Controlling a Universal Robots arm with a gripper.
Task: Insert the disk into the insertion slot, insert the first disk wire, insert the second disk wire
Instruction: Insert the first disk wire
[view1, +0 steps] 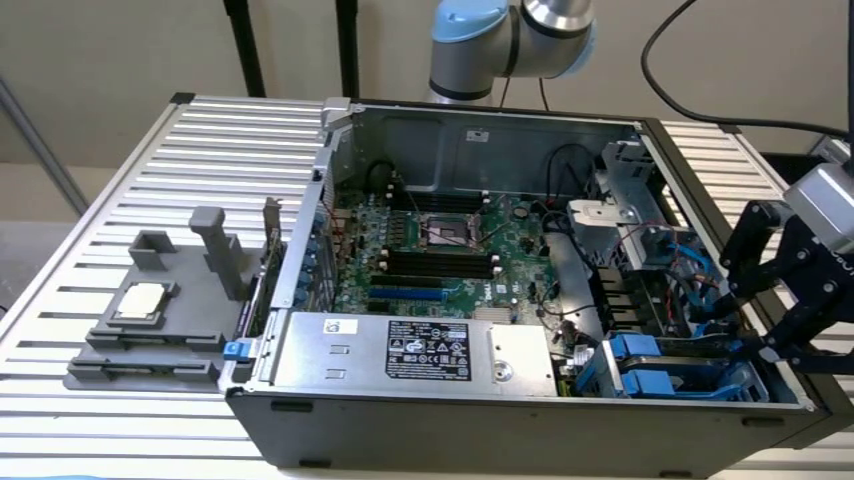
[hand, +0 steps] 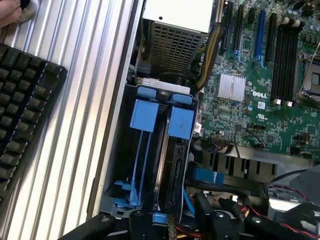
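The disk (hand: 176, 170) stands on edge in the insertion slot (hand: 117, 165), its dark side showing under a blue carrier tab (hand: 181, 120). Beside it, a second blue carrier (hand: 144, 115) has only bare rails under it. My gripper (hand: 172, 220) hangs open just over the slot's near end, with one black finger (hand: 139, 220) on each side of a small blue tab (hand: 159, 217). A thin blue wire (hand: 188, 200) runs past the other finger (hand: 206, 212). In the exterior view the gripper (view1: 747, 335) sits at the case's right side above the blue bay (view1: 667, 370).
The power-supply box (view1: 414, 350) and green motherboard (view1: 441, 250) take up most of the case. More blue cables (view1: 687, 265) lie behind the bay. A grey fixture holding a silver chip (view1: 140, 300) is on the slatted table. A keyboard (hand: 25, 110) and a hand (hand: 10, 12) are nearby.
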